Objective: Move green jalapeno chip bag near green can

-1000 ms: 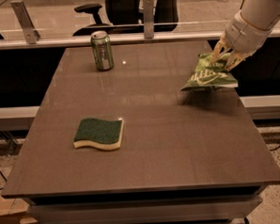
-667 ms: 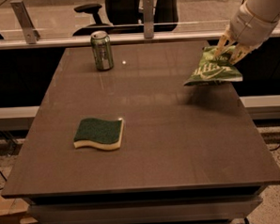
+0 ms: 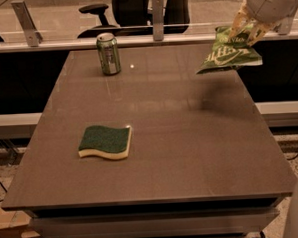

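Note:
The green jalapeno chip bag (image 3: 229, 52) hangs in the air above the table's far right edge, tilted, with white lettering facing me. My gripper (image 3: 248, 26) reaches in from the upper right and is shut on the bag's top edge. The green can (image 3: 108, 53) stands upright near the table's far left side, well to the left of the bag.
A yellow sponge with a dark green top (image 3: 105, 142) lies left of the table's middle. The brown table (image 3: 190, 149) ends at a railing with metal posts (image 3: 157, 16) at the back. An office chair (image 3: 128, 9) stands behind the railing.
My gripper has lifted the chip bag higher above the table's right edge. The can and sponge have not moved.

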Tool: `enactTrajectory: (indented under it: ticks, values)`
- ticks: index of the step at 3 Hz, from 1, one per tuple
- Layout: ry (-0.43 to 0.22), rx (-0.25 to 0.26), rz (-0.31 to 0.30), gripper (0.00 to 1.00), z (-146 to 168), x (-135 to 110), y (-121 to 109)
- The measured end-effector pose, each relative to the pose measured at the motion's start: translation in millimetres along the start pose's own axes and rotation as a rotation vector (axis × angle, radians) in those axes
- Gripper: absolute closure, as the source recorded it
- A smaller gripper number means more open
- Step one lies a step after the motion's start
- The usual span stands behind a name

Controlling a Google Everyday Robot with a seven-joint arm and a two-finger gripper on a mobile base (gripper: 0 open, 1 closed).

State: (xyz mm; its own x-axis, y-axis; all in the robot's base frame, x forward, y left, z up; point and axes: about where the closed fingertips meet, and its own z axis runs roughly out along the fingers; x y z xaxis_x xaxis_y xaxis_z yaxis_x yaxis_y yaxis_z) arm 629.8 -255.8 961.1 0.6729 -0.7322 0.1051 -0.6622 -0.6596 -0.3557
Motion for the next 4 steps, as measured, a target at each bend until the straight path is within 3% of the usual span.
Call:
enactTrajectory:
  ticks: [2,4]
  values:
    - [0.05,0.014,-0.091,1.0,-26.5,-3.1,-42.5]
    - [0.028,0.08,-0.155,1.0,-29.7,-14.1,-79.1]
